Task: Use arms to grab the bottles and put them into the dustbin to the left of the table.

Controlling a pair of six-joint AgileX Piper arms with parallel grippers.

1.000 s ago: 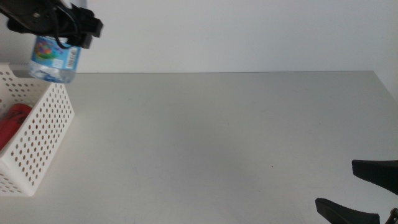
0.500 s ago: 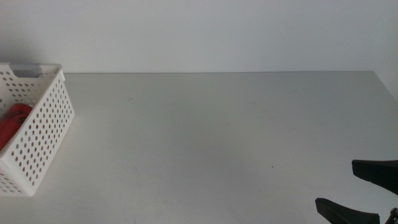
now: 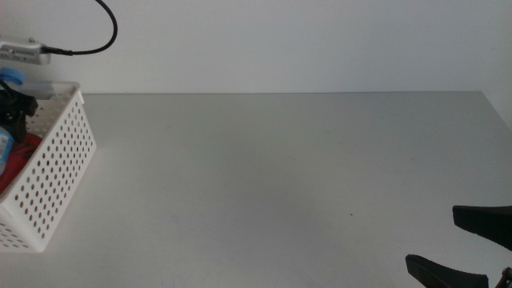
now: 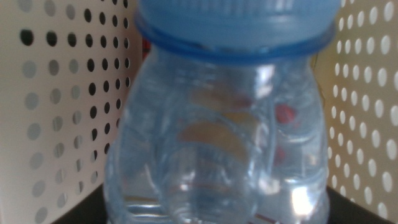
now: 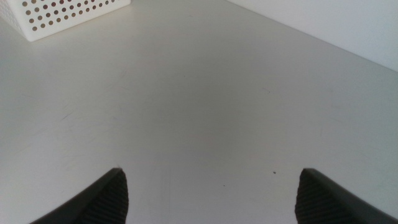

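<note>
Water bottle [image 4: 217, 124]: small, clear, blue-capped. It fills my left wrist view; in the middle view only its blue cap and a strip of blue label show, at the picture's left edge.
Bottle location: inside the white perforated dustbin [image 3: 56, 172], at the table's left end, with perforated walls on both sides of it in the left wrist view.
Bottle axis: upright or nearly so, cap uppermost. My left wrist camera sees it side-on, with the cap at the top of the view.
Bottle and left pincer: my left gripper [image 3: 14, 108] is down in the dustbin mouth, dark and mostly cut off by the frame edge. The bottle sits directly in front of the wrist camera. Dark shapes at the lower corners of that view may be my jaws. I cannot tell whether they clasp the bottle or stand off it.
Other contents: something red [image 3: 20, 156] lies in the dustbin beside the bottle, seen over the rim and through the holes. Red also shows through the bottle in the left wrist view.
Dustbin edges: near corner close to the table's front-left edge; right wall faces the open tabletop.
Cable: a black cable [image 3: 100, 36] arcs above the dustbin toward the left arm.
Open room: the light-grey table [image 3: 288, 176] is bare from the dustbin wall to its right edge.
Right gripper [image 5: 211, 193]: high over the table's near-right corner, well apart from the dustbin, jaws spread wide with nothing between them.
</note>
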